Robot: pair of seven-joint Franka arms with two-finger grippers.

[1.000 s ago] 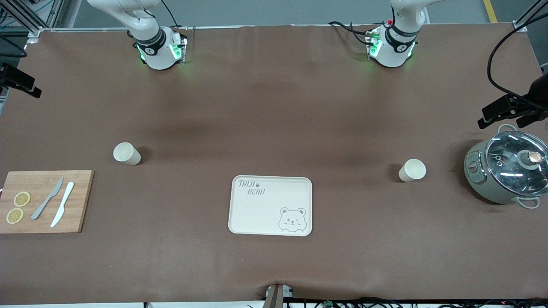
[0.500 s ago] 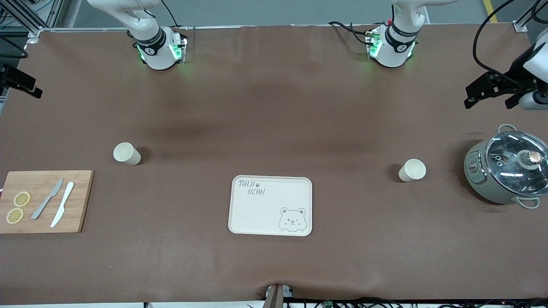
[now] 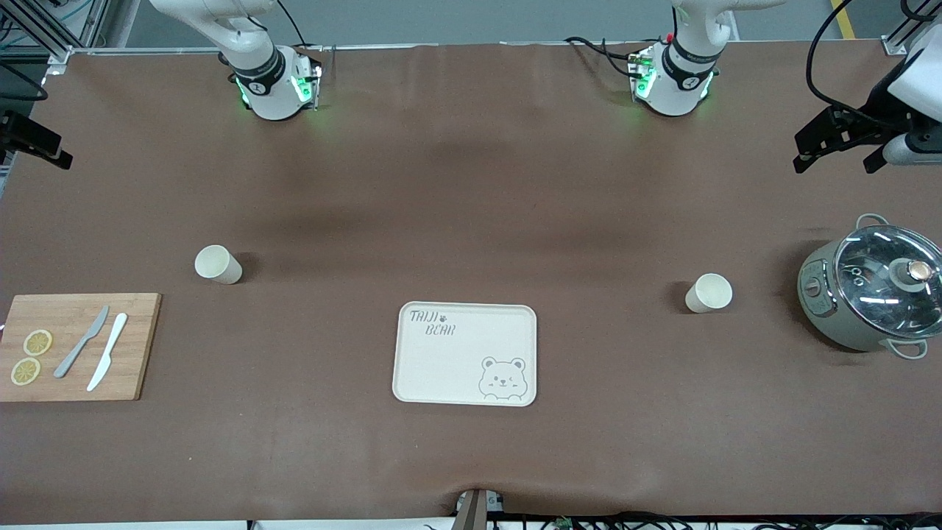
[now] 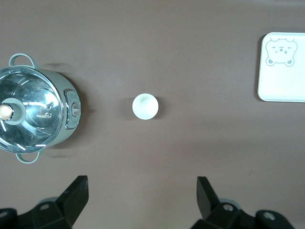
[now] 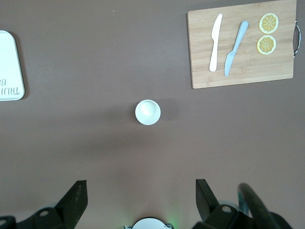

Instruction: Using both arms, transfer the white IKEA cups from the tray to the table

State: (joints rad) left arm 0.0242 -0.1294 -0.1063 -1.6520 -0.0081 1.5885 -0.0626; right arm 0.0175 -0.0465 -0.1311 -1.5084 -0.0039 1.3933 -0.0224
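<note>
Two white IKEA cups stand upright on the brown table. One cup is toward the right arm's end and also shows in the right wrist view. The other cup is toward the left arm's end, beside the pot, and shows in the left wrist view. My left gripper is open and empty, high in the air; its wrist view looks down on its cup. My right gripper is open and empty, high above its cup. In the front view only one of its fingers shows, at the edge.
A cream bear tray lies between the cups, nearer to the front camera. A grey-green pot with a glass lid stands at the left arm's end. A wooden board with two knives and lemon slices lies at the right arm's end.
My left gripper has moved from just above the pot toward the robots' edge of the table. The right arm, the cups and the tray have not moved.
</note>
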